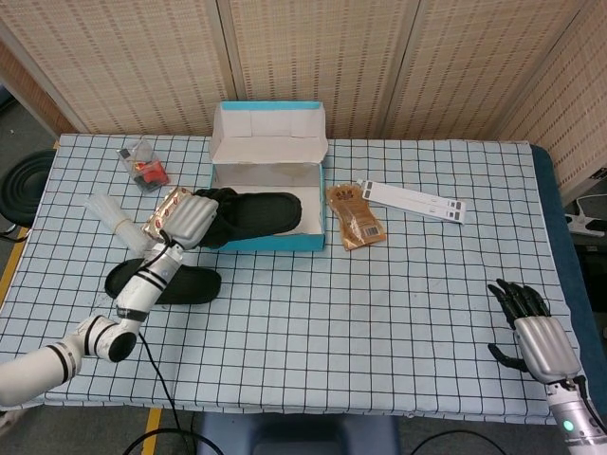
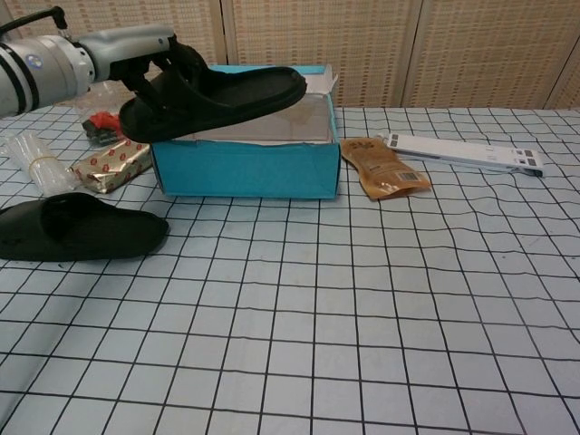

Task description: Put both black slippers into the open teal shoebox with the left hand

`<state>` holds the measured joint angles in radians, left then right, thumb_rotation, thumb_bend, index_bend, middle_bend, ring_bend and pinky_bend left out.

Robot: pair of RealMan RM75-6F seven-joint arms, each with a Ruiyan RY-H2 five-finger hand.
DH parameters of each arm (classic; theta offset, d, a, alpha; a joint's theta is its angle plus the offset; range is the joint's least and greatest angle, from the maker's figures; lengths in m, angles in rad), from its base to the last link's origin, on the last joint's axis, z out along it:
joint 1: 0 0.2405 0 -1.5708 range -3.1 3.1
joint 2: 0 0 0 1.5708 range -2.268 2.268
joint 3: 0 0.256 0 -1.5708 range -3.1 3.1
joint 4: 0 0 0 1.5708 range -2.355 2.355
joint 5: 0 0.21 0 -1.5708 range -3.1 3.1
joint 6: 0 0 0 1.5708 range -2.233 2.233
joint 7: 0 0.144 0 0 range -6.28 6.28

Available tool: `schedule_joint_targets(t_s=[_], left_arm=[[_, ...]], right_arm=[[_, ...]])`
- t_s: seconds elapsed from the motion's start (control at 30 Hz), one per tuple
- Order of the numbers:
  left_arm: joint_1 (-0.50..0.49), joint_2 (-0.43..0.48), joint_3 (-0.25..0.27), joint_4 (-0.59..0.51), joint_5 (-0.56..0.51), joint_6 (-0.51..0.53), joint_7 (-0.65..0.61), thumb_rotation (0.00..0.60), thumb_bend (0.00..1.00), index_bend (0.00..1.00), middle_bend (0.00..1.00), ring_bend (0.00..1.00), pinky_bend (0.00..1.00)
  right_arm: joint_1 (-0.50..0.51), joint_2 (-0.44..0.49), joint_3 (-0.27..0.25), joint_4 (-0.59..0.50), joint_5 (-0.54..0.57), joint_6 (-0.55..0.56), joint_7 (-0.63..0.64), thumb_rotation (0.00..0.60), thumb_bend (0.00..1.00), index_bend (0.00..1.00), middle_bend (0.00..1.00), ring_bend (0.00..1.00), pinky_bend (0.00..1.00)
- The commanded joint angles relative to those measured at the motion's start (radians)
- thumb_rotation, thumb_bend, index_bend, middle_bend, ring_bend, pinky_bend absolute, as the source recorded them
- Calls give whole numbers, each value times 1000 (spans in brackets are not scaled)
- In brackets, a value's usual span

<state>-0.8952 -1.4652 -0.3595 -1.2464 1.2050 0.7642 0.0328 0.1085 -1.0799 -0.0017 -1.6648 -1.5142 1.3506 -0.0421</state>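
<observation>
Bright, even light; soft shadows; sharp focus.

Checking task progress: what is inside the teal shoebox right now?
One black slipper is over the teal shoebox, held by the left robot hand and raised across its rim. The box floor beneath is hidden. The second slipper lies on the table.

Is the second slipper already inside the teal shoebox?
No, the second slipper lies on the table left of the teal shoebox, while the left robot hand holds the first slipper over the box.
</observation>
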Motion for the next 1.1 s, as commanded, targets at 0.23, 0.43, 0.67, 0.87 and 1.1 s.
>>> schedule_joint_targets(t_s=[0.23,0.43,0.67,0.87,1.1], left_arm=[[-247,-207,-31,364,-20,-186,-67,600,458,566,673,616,683],[-328,-310,-9,595,17,-252,-174,600,457,566,674,616,677],[-346,-374,48,805,75,-304,-307,600,457,565,674,616,673],[-346,-419,90,916,111,-356,-442,600,459,563,674,616,672],[-354,-453,147,990,175,-349,-561,600,459,562,672,609,664]], right_arm=[[8,-9,13,10,43,-22,-15,600,151,0,0,0,0],[10,-5,22,15,64,-28,-7,600,151,0,0,0,0],[20,-8,18,21,77,-56,-14,600,151,0,0,0,0],[22,-14,18,18,85,-60,-32,600,151,0,0,0,0],[22,-20,12,8,87,-62,-57,600,151,0,0,0,0]])
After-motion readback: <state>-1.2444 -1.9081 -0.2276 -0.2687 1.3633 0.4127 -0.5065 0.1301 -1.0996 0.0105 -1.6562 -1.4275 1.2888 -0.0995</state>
